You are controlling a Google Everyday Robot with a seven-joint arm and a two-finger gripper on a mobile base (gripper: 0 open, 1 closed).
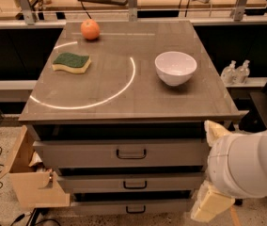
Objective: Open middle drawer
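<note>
The middle drawer [100, 182] sits second in the stack of three under the near edge of the bench [124, 105]. It has a low grey front with a small dark loop handle [135, 184] at its centre, and it appears pushed in. Above it is the top drawer [77, 153] with its taller front. Below it is the lowest drawer [100, 206], and each has a like handle. The robot arm [246, 161] fills the space below the near right corner of the bench. It is a thick white sleeve with cream-coloured parts at its upper and lower ends, and it stands to the right of the drawer fronts, apart from all three handles. The gripper is in sight, and it is open. On the benchtop an orange [90, 29] lies near the far left corner. A green-and-yellow sponge [71, 62] lies toward the left edge, and a white bowl [175, 68] stands upright toward the right edge. A bright arc of light [124, 86] curves across the surface between the sponge and the bowl. A cardboard box [30, 182] stands on the floor below the near left corner. Two small bottles [236, 72] stand beyond the right edge.
</note>
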